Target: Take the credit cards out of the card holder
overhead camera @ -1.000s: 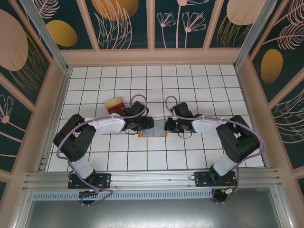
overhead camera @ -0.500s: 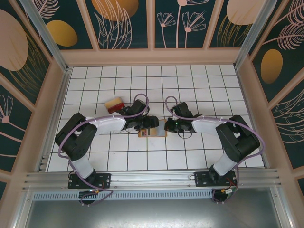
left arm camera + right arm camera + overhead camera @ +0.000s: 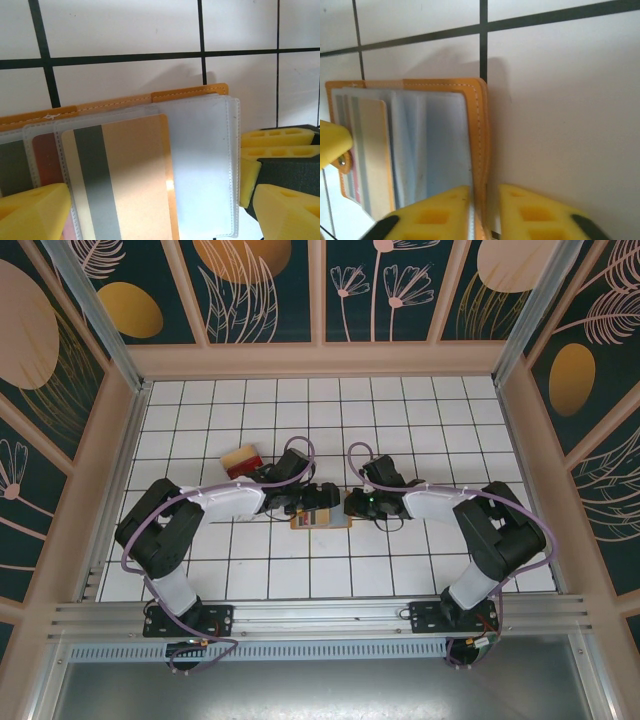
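Card holder (image 3: 322,520): lies open on the desk (image 3: 400,420) between the two end effectors, orange-brown cover underneath, clear pockets fanned on top
Credit cards: a tan card with a grey stripe (image 3: 125,175) sits in the front pocket, as far as I can tell, with a red-brown one (image 3: 47,155) behind it; a tan and a red card (image 3: 241,461) lie together on the tiles, up and left of the holder
Left end effector (image 3: 155,210): fingers spread wide, one on each side of the pockets, nothing held
Right end effector (image 3: 482,212): jaws a narrow gap apart around the cover's outer edge; whether they pinch it I cannot tell
Step in hand: partway, judging by cards both out and in; lining up on the striped card
Next move: probably the right side pins the cover while the left closes on that card and slides it out along the pocket mouth
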`<action>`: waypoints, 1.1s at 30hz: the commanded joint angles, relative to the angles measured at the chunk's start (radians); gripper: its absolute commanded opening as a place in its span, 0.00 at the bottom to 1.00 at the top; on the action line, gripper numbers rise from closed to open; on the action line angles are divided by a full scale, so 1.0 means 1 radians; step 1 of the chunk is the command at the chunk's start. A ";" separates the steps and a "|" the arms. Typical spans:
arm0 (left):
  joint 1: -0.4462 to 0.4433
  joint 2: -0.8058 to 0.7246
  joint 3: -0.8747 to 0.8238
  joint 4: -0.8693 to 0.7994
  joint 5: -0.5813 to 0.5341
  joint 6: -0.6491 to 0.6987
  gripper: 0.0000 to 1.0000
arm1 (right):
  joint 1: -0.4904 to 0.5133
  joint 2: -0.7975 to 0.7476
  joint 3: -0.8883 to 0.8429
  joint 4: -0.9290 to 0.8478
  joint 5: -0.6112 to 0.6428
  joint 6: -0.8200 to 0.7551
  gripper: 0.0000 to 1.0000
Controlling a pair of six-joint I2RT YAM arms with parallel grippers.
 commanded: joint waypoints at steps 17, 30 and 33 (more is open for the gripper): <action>0.092 -0.138 -0.069 -0.042 -0.070 0.042 0.70 | 0.017 -0.078 0.120 -0.035 -0.043 0.067 0.26; 0.100 -0.067 -0.115 -0.002 -0.046 0.040 0.25 | 0.037 0.038 0.134 0.074 -0.202 0.118 0.17; 0.100 -0.056 -0.123 -0.001 -0.045 0.037 0.25 | 0.041 0.061 0.143 0.082 -0.216 0.118 0.17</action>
